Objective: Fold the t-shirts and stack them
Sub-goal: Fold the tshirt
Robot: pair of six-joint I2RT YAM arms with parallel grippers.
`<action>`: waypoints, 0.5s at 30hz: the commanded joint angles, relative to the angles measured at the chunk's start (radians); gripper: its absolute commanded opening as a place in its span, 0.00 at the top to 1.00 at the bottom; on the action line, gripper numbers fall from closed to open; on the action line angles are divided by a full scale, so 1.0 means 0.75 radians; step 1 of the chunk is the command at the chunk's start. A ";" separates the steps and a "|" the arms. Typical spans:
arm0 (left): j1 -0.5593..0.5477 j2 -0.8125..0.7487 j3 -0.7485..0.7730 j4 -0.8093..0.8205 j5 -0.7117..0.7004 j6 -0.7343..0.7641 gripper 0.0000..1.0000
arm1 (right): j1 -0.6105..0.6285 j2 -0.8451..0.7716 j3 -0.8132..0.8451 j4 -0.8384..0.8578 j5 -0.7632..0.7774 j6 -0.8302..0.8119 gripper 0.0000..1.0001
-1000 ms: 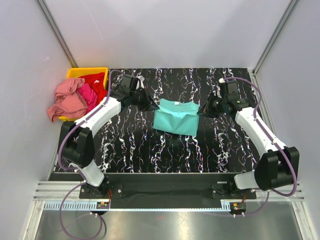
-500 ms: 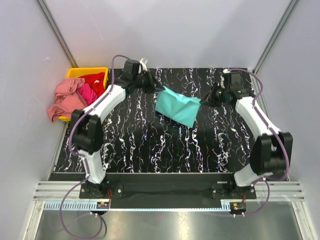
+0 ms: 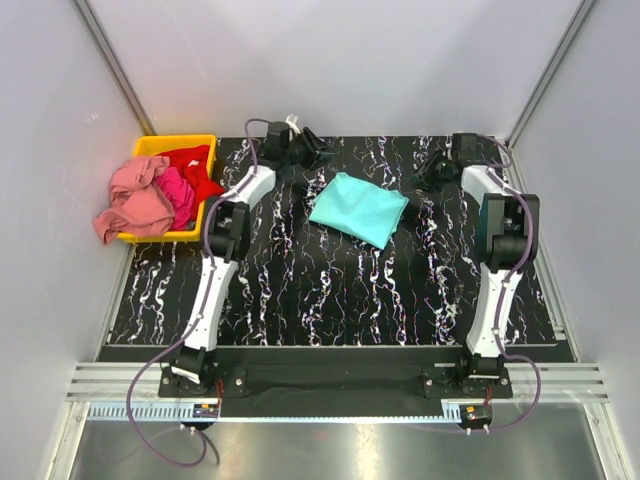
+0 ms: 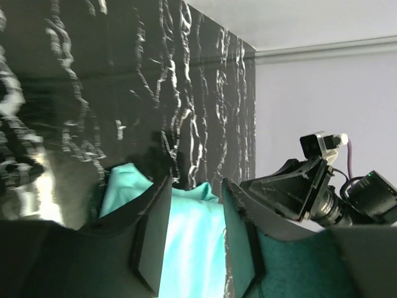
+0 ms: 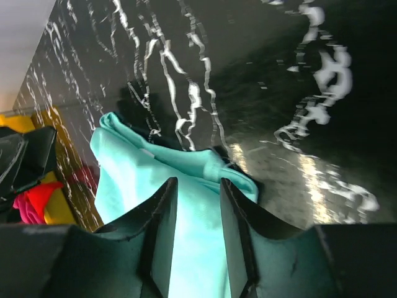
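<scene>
A turquoise-teal t-shirt [image 3: 358, 207] lies folded in a tilted rectangle on the black marbled table, at the far middle. My left gripper [image 3: 318, 150] hovers open just beyond its far left corner. My right gripper [image 3: 425, 178] hovers open just off its right corner. In the left wrist view the teal shirt [image 4: 192, 248] shows through the gap of the open left gripper [image 4: 197, 183]. It shows the same way [image 5: 136, 180] in the right wrist view, past the open right gripper [image 5: 198, 183]. A salmon pink shirt [image 3: 130, 200], a magenta shirt [image 3: 178, 188] and a red shirt [image 3: 190, 165] are heaped at the left.
The yellow bin [image 3: 180, 142] stands at the table's far left corner, with the heaped shirts spilling over its left side. Grey walls close in the back and both sides. Both arms stretch far out toward the table's [image 3: 330, 290] back edge.
Both grippers carried the teal shirt's near edge toward the back, folding it over. They let go, and the shirt now lies flat and tilted while both arms reach farther back.
</scene>
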 commanded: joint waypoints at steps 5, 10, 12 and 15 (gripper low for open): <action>0.039 -0.375 -0.358 0.148 -0.012 0.256 0.51 | -0.031 -0.135 -0.042 0.059 -0.084 -0.089 0.32; 0.033 -0.540 -0.606 -0.110 -0.094 0.550 0.52 | -0.026 -0.328 -0.277 0.012 -0.080 -0.149 0.25; 0.033 -0.624 -0.694 -0.190 -0.153 0.610 0.52 | -0.024 -0.364 -0.328 -0.033 -0.099 -0.170 0.21; 0.029 -0.755 -0.890 -0.198 -0.198 0.675 0.52 | -0.008 -0.407 -0.477 0.019 -0.152 -0.172 0.20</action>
